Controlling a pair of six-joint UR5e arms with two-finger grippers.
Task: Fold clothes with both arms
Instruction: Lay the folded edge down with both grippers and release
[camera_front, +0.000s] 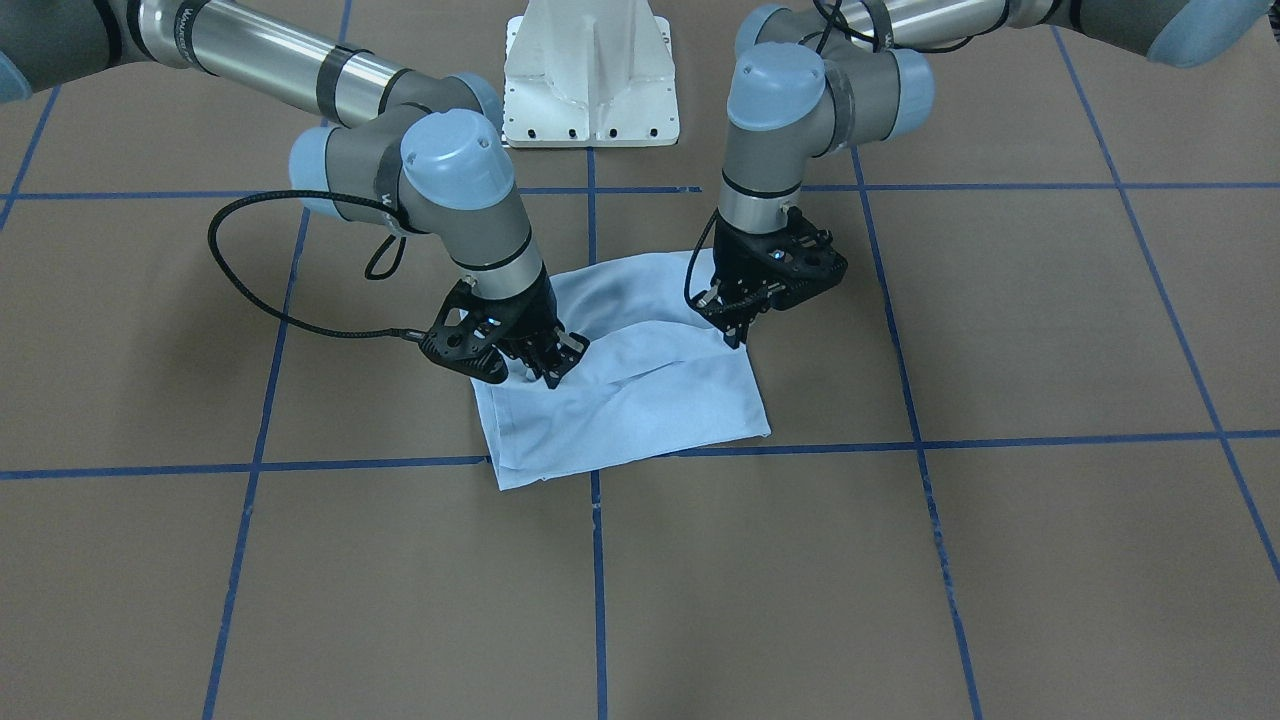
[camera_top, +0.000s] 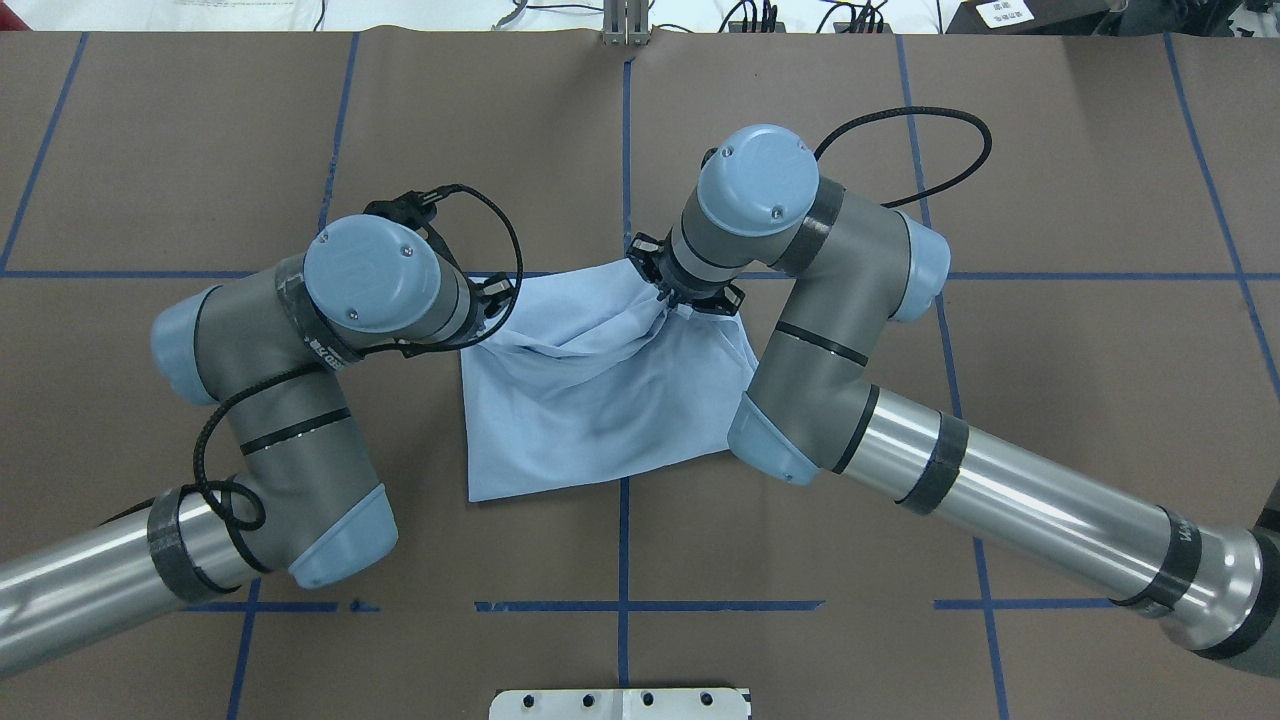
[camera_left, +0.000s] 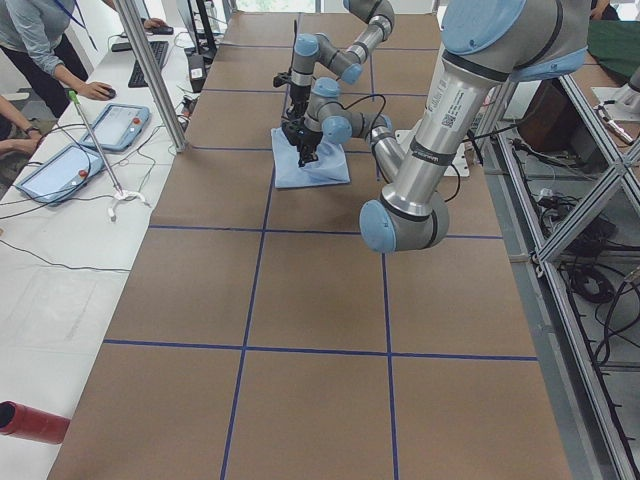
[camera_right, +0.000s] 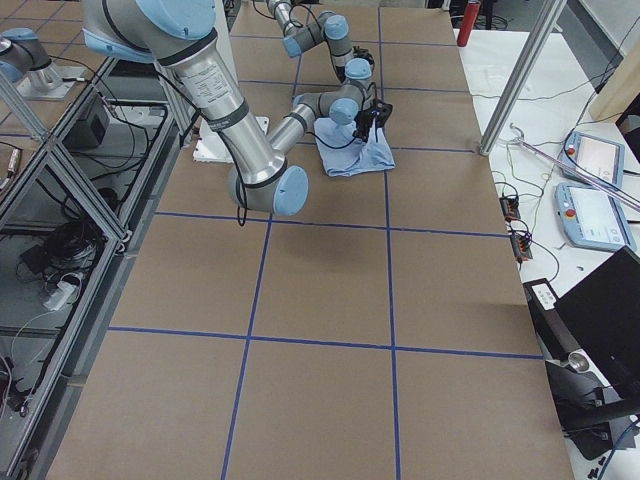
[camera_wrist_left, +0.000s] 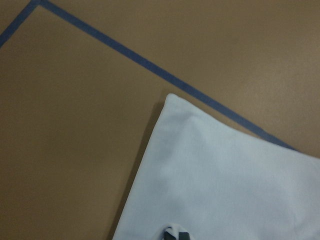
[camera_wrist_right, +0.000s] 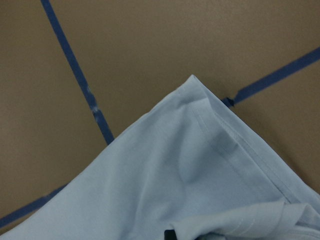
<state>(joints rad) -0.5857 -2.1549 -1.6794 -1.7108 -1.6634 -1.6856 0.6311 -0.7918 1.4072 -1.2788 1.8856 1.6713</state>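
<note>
A table covered in brown paper (camera_front: 1000, 560), squared off by blue tape lines (camera_front: 595, 600), fills the scene. At its centre, out in front of the robot's white pedestal base (camera_front: 590, 80), lies a light blue T-shirt (camera_front: 650, 420), already folded to a rough rectangle. Its collar and print do not show. The edge farthest from the robot rests along a tape line.

Both arms reach down over the shirt. The right gripper (camera_front: 550, 372) is clamped on a bunch of the top layer at one side, and the left gripper (camera_front: 742, 335) is pinched onto cloth at the other side. The fabric gathers up to each gripper's tips and sags in wrinkles between them.

This looks like the middle of a further fold, with a layer lifted at two points. The next move probably calls for both arms to travel together at equal height, draw the cloth taut, lay the held edge square on the layer beneath, then let go.

The slack between the grippers may crease. The right arm's black cable (camera_front: 350, 332) loops near the shirt. In the left side view, people work at a bench with tablets (camera_left: 118, 127), well apart.
</note>
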